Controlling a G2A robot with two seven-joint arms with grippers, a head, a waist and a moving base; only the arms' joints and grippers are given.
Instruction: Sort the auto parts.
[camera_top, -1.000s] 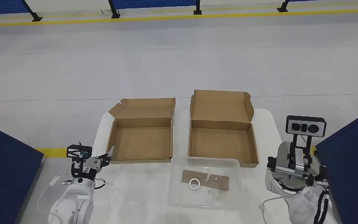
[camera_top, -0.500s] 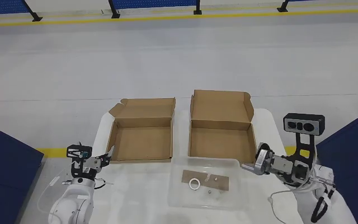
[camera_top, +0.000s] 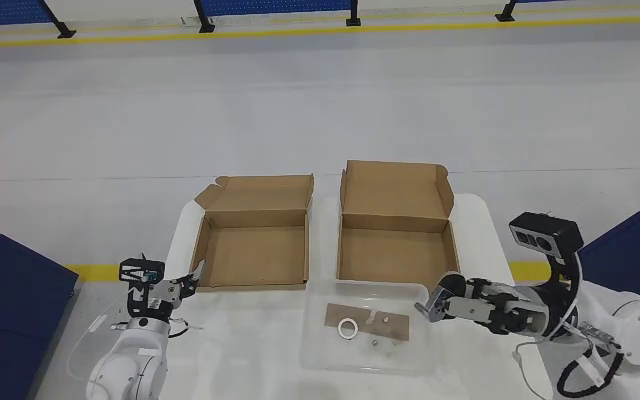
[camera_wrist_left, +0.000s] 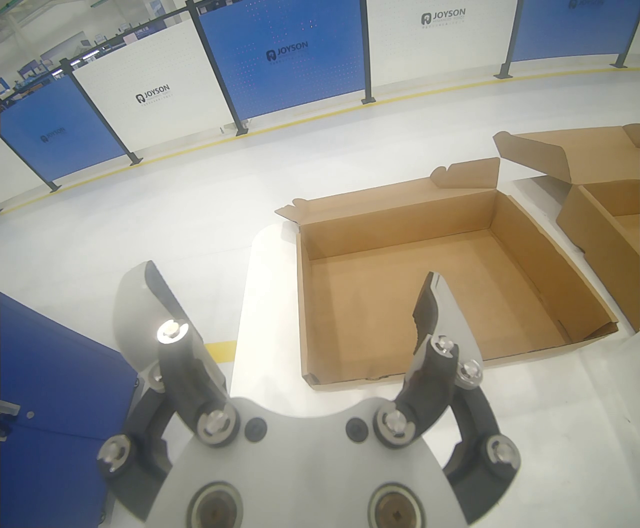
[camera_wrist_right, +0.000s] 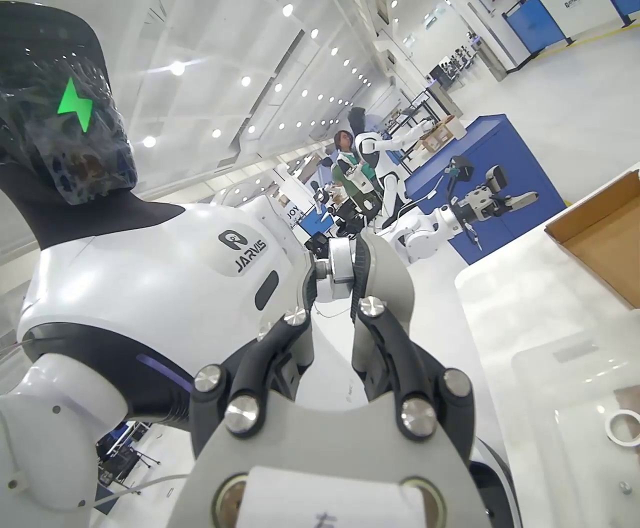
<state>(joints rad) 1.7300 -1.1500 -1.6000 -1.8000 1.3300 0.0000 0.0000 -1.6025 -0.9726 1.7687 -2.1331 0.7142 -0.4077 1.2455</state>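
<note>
Jaws spread wide, the left gripper (camera_wrist_left: 290, 275) hangs well to the left of the clear tray (camera_top: 318, 352). The right gripper (camera_top: 432, 306) sits at the tray's right edge, and it is closed, clasping a small metal part. Inside the tray a white ring (camera_top: 348, 328) lies on a cardboard strip (camera_top: 400, 325) with two small parts (camera_top: 374, 341) close by. The open right box (camera_top: 395, 255) stands just behind the tray, and the open left box (camera_top: 250, 255) behind and to its left.

You're parked in a big factory-style robotics hall: blue and white partition panels (camera_wrist_left: 280, 65) on black posts, a yellow line (camera_top: 450, 24) across the pale floor (camera_top: 320, 100), rows of ceiling lights (camera_wrist_right: 245, 80) way up high, and another white robot (camera_wrist_right: 380, 150) at a blue bench (camera_wrist_right: 500, 140).
</note>
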